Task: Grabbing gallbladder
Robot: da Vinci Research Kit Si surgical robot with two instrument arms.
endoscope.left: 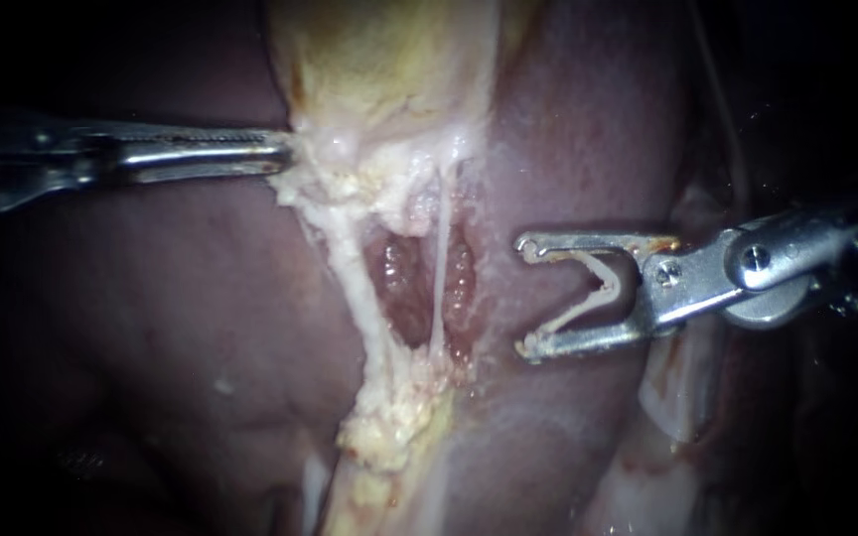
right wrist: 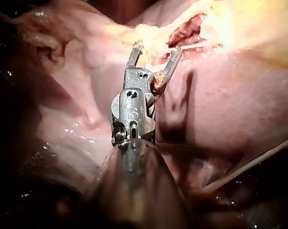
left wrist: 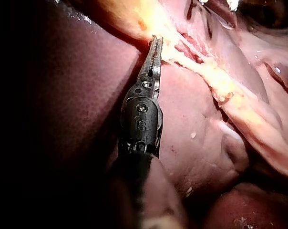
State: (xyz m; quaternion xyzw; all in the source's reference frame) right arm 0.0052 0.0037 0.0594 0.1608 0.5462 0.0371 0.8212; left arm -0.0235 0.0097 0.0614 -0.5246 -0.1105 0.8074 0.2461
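The yellowish gallbladder (endoscope.left: 379, 60) hangs at the top centre, between lobes of dark liver (endoscope.left: 151, 328). My left instrument (endoscope.left: 288, 155) comes in level from the left, its jaws shut on the pale ragged tissue at the gallbladder's lower left edge. The left wrist view shows the same grip, with the left instrument (left wrist: 157, 43) closed in the pale tissue. Below the gallbladder run two pale tubes, a thick left tube (endoscope.left: 355, 278) and a thin right tube (endoscope.left: 441, 268). My right instrument (endoscope.left: 523, 298) stands open just right of them, touching neither, and a pale V-shaped piece (endoscope.left: 598, 293) lies between its jaws.
Raw red tissue (endoscope.left: 404, 288) shows in the gap between the tubes. A clump of yellow fat (endoscope.left: 389, 427) sits where they meet below. In the right wrist view the right instrument (right wrist: 156, 47) points at that opening, and a thin thread (right wrist: 258, 160) crosses beside its shaft.
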